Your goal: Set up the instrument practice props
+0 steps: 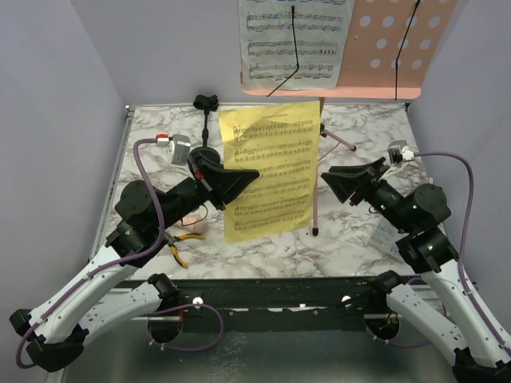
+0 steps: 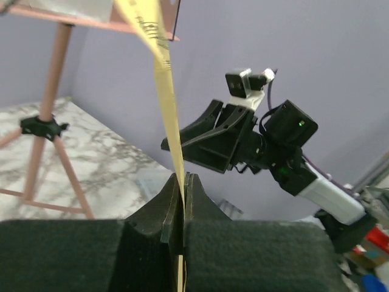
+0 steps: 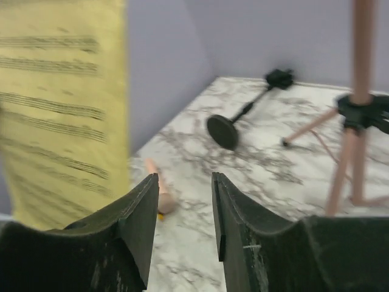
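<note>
Here, at the left of the overhead view, the left gripper [image 1: 239, 179] is clenched on the left edge of a yellow sheet-music page [image 1: 271, 171]. It holds the page up in the air above the marble table [image 1: 271, 255], in front of the pink tripod pole [image 1: 319, 159] and below the pink music-stand desk [image 1: 391, 48]. A white page [image 1: 291, 40] sits on the desk's left half. Further right, the right gripper [image 1: 339, 182] is released, jaws apart, near the yellow page's right edge but clear of it.

The yellow page is probably very light, thin and floppy, and apt to curl, crease or tear if tugged. A pinch at the edge seems the right hold. A second pinch on the opposite edge would likely keep it flat for setting on the desk.

The left wrist view adds what the overhead cannot: the page seen edge-on, squeezed between the closed fingers [image 2: 170, 207] and bowing as it rises. The right wrist view plainly shows a beige toy microphone [image 3: 159, 191] lying on the table, with the black mic stand [image 3: 223, 131] beyond it. Only the overhead view shows the yellow-handled pliers [image 1: 180, 239] beside the left arm.
</note>
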Available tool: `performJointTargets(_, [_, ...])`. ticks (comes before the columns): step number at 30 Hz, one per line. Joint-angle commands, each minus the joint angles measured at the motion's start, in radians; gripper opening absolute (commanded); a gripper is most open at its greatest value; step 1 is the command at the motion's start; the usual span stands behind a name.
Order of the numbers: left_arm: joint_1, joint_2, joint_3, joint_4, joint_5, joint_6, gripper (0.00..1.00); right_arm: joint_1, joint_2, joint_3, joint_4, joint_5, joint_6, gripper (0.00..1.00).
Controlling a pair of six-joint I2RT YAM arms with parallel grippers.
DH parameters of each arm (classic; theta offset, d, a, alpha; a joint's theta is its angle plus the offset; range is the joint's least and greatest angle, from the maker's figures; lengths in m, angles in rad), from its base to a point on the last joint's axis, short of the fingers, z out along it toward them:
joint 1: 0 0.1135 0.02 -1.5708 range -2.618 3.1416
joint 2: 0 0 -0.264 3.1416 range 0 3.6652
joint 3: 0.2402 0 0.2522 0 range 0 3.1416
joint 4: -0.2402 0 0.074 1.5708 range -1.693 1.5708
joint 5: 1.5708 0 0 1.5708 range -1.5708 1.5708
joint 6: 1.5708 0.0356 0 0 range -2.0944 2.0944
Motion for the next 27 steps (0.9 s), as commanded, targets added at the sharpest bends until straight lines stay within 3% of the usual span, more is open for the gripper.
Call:
performJointTargets(1, [-0.004,0.056,0.165,-0.208,-0.071,0.274,0.0,-0.002,0.013,-0.017,-0.272,0.452,-0.133,0.48])
performJointTargets(7, [-0.004,0.158,0.354,-0.213,0.121,0.368,0.0,-0.002,0.095,-0.153,-0.209,0.782,-0.104,0.63])
performJointTargets(11, [-0.003,0.247,0.469,-0.189,0.216,0.382,0.0,-0.035,0.207,-0.173,-0.126,0.857,-0.066,0.63])
performJointTargets(14, [-0.004,0.318,0.556,-0.182,0.261,0.404,0.0,-0.23,0.281,-0.168,-0.099,0.712,0.0,0.63])
performJointTargets(19, [-0.004,0.45,0.706,-0.144,0.335,0.49,0.0,-0.756,0.375,-0.16,-0.017,0.119,0.118,0.58])
performJointTargets(22, [-0.003,0.537,0.796,-0.15,0.266,0.58,0.0,-0.837,0.391,-0.083,-0.033,0.058,0.125,0.58])
performJointTargets(27, [-0.003,0.689,1.006,-0.163,0.193,0.627,0.0,-0.839,0.397,0.176,-0.18,0.151,0.066,0.59])
